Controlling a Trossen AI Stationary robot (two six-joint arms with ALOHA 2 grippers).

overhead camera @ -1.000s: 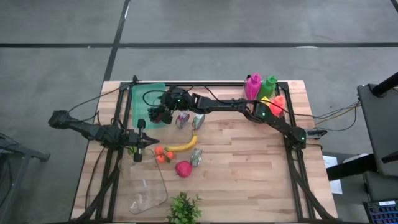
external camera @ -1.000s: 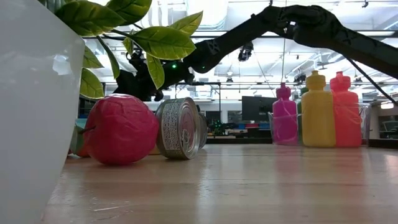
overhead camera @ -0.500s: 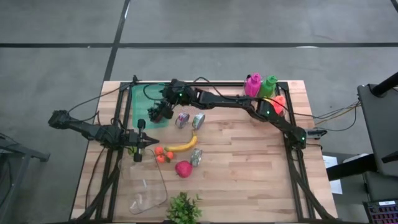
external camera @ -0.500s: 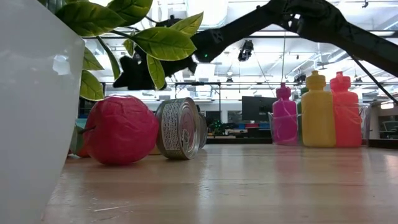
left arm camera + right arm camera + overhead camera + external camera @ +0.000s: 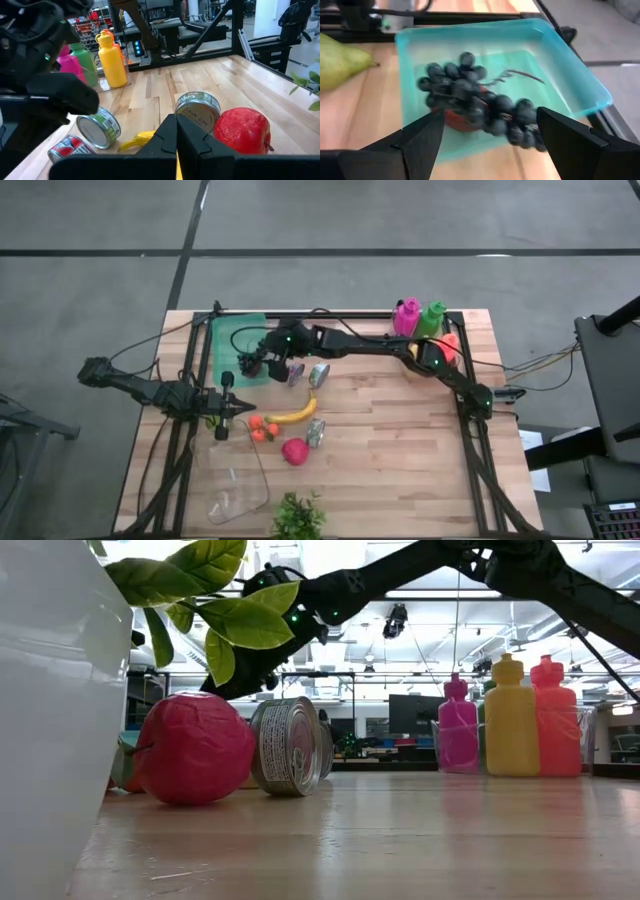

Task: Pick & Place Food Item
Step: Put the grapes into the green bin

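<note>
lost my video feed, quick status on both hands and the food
Right hand open above the teal tray. Grape bunch in the tray, not gripped. Left hand shut, idle near banana. Nothing blocking.

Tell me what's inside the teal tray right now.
The teal tray holds a bunch of dark grapes. Something red lies beneath them, mostly covered, so I can't identify it. The right end effector hangs open above the tray.

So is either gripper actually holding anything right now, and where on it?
Nothing is held. The right gripper stands open over the grapes lying in the teal tray, touching nothing. The left gripper is shut and empty near the banana.
</note>
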